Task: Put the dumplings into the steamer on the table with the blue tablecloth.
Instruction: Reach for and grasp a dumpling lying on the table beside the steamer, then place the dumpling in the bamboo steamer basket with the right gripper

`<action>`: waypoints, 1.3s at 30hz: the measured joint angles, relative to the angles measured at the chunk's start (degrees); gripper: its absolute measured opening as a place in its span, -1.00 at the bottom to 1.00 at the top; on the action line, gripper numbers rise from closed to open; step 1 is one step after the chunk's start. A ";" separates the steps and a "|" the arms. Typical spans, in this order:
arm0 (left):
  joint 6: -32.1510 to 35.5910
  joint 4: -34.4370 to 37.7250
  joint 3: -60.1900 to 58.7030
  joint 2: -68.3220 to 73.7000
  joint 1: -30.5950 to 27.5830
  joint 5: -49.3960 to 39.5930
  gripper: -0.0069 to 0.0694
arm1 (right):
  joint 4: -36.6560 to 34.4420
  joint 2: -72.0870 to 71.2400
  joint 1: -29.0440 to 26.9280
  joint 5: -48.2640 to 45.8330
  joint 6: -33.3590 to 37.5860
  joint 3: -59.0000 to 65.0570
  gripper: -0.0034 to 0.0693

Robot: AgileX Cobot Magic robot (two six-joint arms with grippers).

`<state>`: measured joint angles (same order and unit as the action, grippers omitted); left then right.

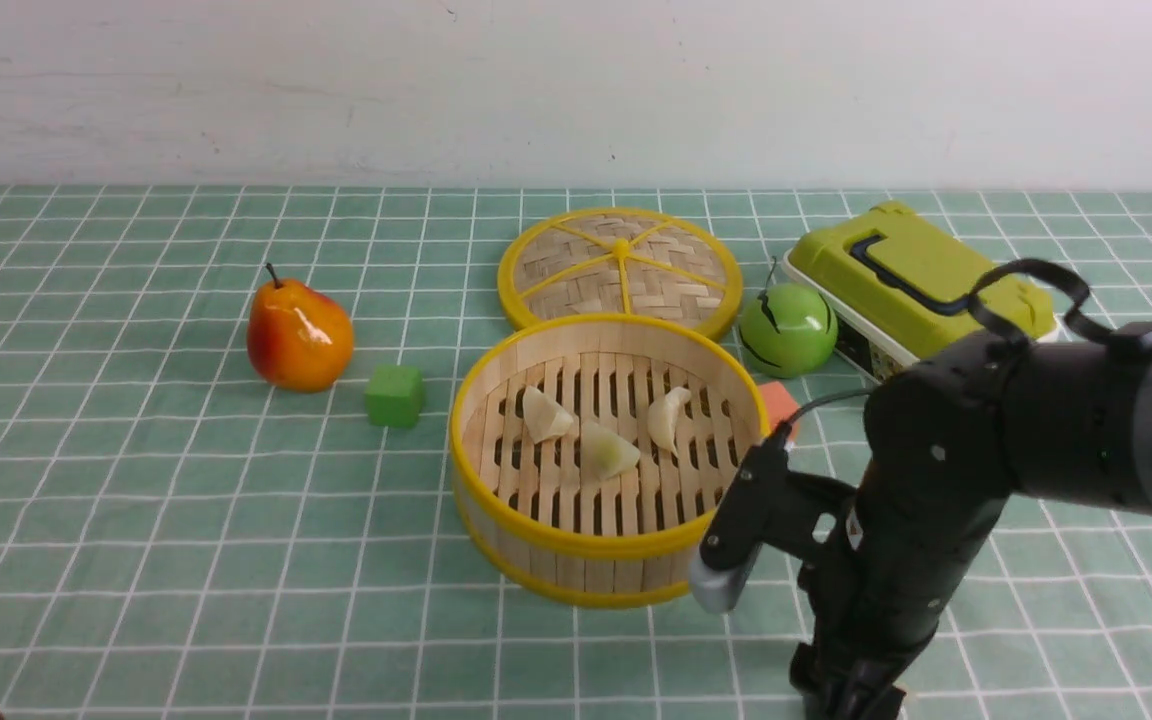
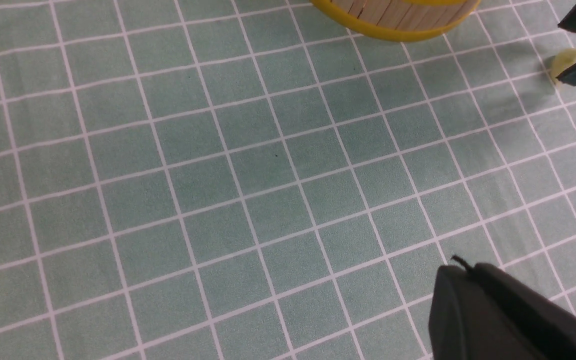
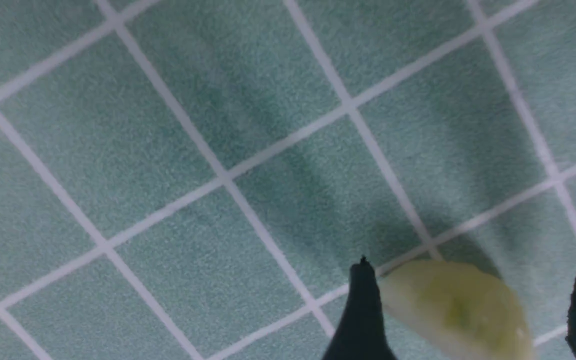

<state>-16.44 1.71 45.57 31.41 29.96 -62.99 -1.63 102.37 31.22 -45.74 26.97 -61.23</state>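
Three dumplings (image 1: 608, 450) in steamer (image 1: 576, 560). Fourth dumpling (image 3: 458, 305) on worktop (image 1: 136, 500) near steamer, between wide-spread right fingers (image 3: 363, 320), not yet gripped. Idle left fingers (image 2: 488, 310) closed. One transfer left.

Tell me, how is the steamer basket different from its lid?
The steamer is deep with a slatted floor; the lid is flat and woven. The steamer holds three dumplings; the lid holds none. The lid has yellow spokes; the steamer does not. Both are round with yellow rims.
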 joint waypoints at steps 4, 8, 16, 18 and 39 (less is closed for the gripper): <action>0.00 0.00 0.00 0.00 0.00 -0.12 -0.82 | 1.28 1.89 0.00 -0.35 0.42 0.00 0.37; 0.04 0.00 0.00 0.00 0.00 -0.17 -0.82 | 2.57 1.89 0.05 -0.30 0.31 0.00 -0.04; 1.03 0.02 0.00 0.00 0.00 -0.17 -0.81 | 4.17 1.92 0.05 -7.63 -1.67 -6.56 -0.91; 1.17 0.02 0.00 0.00 0.00 -0.17 -0.81 | 3.58 1.92 0.05 -11.04 -2.68 -10.35 -0.91; 1.35 0.02 0.00 -0.34 0.00 -1.03 -0.78 | -14.29 19.12 0.93 -0.78 -12.72 -45.24 -0.91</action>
<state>-15.09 1.73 45.57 31.07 29.96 -64.02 -15.91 121.49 32.15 -46.52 14.24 -106.47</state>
